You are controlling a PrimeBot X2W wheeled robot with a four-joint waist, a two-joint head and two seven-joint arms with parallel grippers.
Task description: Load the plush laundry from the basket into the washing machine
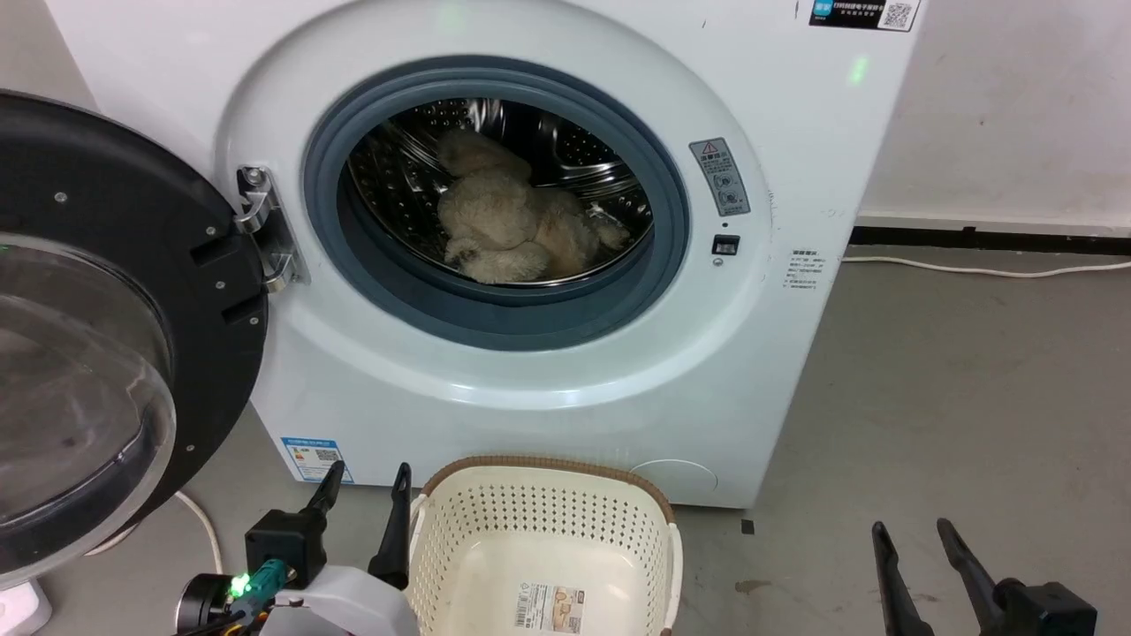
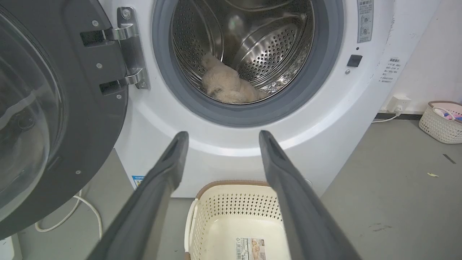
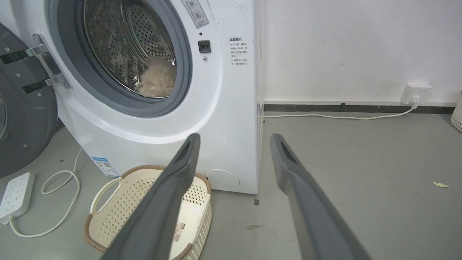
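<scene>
Smooth grey floor meets white wall, upper right. Shaggy beige plush laundry lies in the washing machine, inside its perforated steel drum, upper centre; cream perforated basket below. Left gripper and right gripper gape, empty.

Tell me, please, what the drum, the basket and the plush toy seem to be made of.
The drum looks like polished steel: shiny, reflective, with punched holes. The basket seems moulded plastic, cream and matte, perforated; its brown rim imitates weave. The plush toy appears synthetic shaggy fur, beige, probably stuffed.
</scene>
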